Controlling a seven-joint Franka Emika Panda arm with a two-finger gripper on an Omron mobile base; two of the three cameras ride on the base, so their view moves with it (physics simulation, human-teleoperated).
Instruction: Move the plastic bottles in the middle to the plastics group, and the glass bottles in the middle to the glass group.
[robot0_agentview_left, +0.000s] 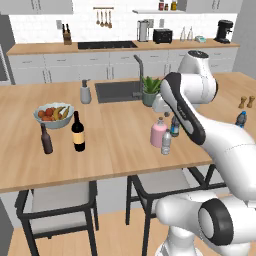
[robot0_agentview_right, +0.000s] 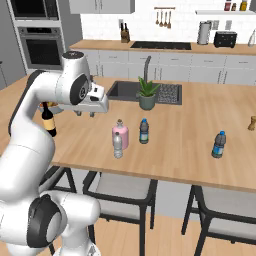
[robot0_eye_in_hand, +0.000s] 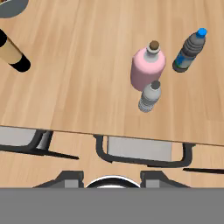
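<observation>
Middle of worktop (robot0_agentview_right: 190, 140), all upright:
- pink squat bottle (robot0_agentview_right: 120, 135), brown stopper
- clear bottle (robot0_agentview_right: 117, 146), touching or just in front of it
- blue-tinted bottle (robot0_agentview_right: 144, 132), beside

Lone blue bottle (robot0_agentview_right: 218, 145) well apart; wine bottle (robot0_agentview_left: 78, 132) and brown bottle (robot0_agentview_left: 46, 139) opposite.

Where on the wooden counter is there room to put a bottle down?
Bare wood lies between the tall black wine bottle and the squat pink bottle, and between the blue-label middle bottle and the lone blue-capped water bottle. It is crowded where the pink bottle, the clear slim bottle and the blue-label one cluster.
</observation>
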